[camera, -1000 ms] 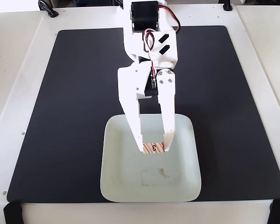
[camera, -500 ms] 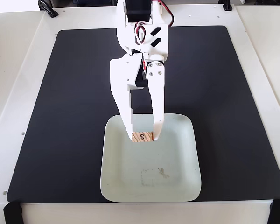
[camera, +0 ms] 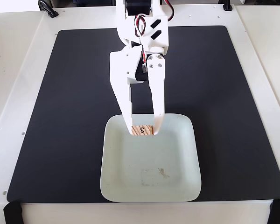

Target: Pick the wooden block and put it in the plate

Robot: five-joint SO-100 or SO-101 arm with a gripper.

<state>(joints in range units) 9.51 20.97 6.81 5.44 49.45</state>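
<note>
block held over the plate's far edge

the gripper (camera: 142, 130) has its two white fingers clamped on the wooden block (camera: 142, 130), the end marked "3" facing the fixed view. over the last second the arm has drawn back toward its base, so the block has shifted from above the plate's middle to just inside the far rim of the plate (camera: 177, 186). whether it touches the plate floor cannot be told from this angle.

that retreat probably narrows the margin: a release here should land inside, but close to the raised rim instead of on the scuffed flat centre. the plate has plenty of bare floor toward the camera. around it the black mat (camera: 60, 116) lies bare on every side, leaving the arm free room to withdraw.
</note>
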